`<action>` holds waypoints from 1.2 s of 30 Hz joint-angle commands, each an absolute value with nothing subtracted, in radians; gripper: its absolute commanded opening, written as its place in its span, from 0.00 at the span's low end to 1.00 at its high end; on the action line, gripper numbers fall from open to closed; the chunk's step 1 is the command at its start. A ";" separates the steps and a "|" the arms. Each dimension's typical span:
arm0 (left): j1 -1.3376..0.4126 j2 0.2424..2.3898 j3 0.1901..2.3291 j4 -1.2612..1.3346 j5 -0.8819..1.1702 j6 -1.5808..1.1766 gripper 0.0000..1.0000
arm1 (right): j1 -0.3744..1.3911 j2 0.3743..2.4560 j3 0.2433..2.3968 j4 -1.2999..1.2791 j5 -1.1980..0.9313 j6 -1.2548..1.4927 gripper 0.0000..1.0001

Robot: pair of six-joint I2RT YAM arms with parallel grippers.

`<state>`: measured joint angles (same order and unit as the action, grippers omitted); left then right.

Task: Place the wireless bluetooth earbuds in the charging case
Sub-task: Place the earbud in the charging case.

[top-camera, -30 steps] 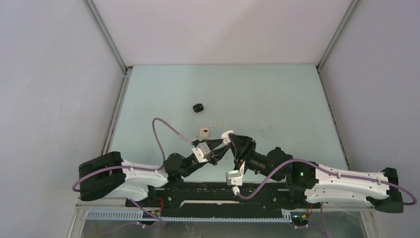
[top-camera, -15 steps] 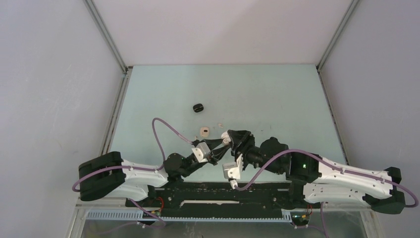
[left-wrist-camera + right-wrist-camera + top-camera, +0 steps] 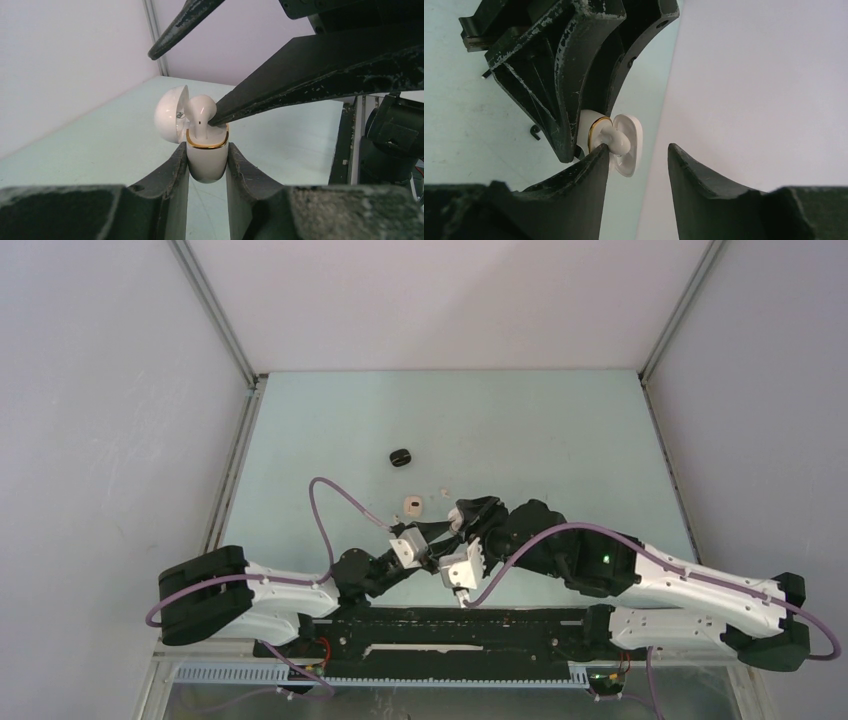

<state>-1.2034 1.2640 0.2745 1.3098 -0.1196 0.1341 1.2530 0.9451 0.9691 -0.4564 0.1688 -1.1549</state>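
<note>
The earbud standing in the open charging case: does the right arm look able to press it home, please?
Probably yes: the right gripper has one finger against the earbud, the lid is open, and the left gripper clamps the charging case below its rim.

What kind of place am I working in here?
Most likely a lab robot test cell: plain pale wall panels on metal framing box in a pale-green table, with a black mounting rail along its near edge.

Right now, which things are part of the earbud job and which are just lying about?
In use: white case in left gripper; white earbud in it; right gripper.
Lying about: black case; pale piece; tiny pale speck.
</note>
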 commanded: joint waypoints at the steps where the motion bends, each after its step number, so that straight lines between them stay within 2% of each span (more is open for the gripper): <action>1: -1.207 1.227 0.282 1.396 -0.114 0.170 0.00 | 1.245 0.986 1.042 -0.618 0.117 -1.102 0.51; 4: -1.207 1.226 0.278 1.396 -0.119 0.173 0.00 | 1.244 1.009 1.084 -0.693 0.094 -1.083 0.55; 5: -1.207 1.226 0.278 1.396 -0.120 0.173 0.00 | 1.244 1.019 1.103 -0.724 0.084 -1.073 0.60; 7: -1.207 1.225 0.277 1.397 -0.122 0.173 0.00 | 1.242 1.046 1.152 -0.788 0.064 -1.053 0.74; 10: -1.207 1.227 0.276 1.397 -0.122 0.175 0.00 | 1.232 1.091 1.239 -0.861 0.043 -0.999 0.84; 14: -1.207 1.238 0.276 1.403 -0.128 0.177 0.00 | 1.189 1.140 1.382 -0.964 0.015 -0.935 0.90; 18: -1.207 1.264 0.276 1.415 -0.127 0.174 0.00 | 1.045 1.181 1.590 -1.106 -0.097 -0.838 0.94; 21: -1.207 1.285 0.281 1.410 -0.114 0.171 0.00 | 0.902 1.179 1.650 -1.170 -0.201 -0.793 0.99; 22: -1.207 1.290 0.285 1.406 -0.110 0.172 0.01 | 0.835 1.169 1.652 -1.192 -0.236 -0.788 1.00; 25: -1.207 1.325 0.290 1.402 -0.110 0.185 0.01 | 0.590 1.135 1.614 -1.275 -0.516 -0.810 1.00; 31: -1.207 1.378 0.322 1.390 -0.074 0.171 0.00 | 0.158 1.156 1.438 -1.466 -0.929 -0.979 1.00; 36: -1.205 1.354 0.378 1.246 0.032 0.118 0.00 | 0.012 1.285 1.350 -1.590 -1.174 -1.197 0.86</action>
<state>-1.2041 1.3762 0.3111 1.3022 -0.0669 0.1459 0.0826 1.2045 1.3895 -1.4242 -0.8520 -0.9821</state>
